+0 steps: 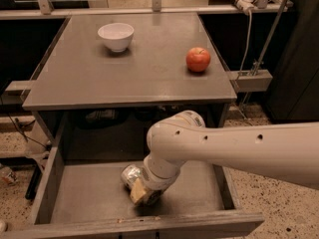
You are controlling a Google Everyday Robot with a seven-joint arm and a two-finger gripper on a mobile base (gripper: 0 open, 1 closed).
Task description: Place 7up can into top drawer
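The top drawer is pulled out below the tabletop, a shallow grey-brown tray with low walls and a flat front panel. The 7up can, silvery, lies on its side on the drawer floor near the middle. My gripper reaches down into the drawer from the right on a thick white arm and sits right at the can's near end. The wrist hides most of the can and the fingers.
A white bowl stands at the back left of the grey tabletop. A red apple sits at the tabletop's right. A metal stand with cables rises at the right. Speckled floor lies around the cabinet.
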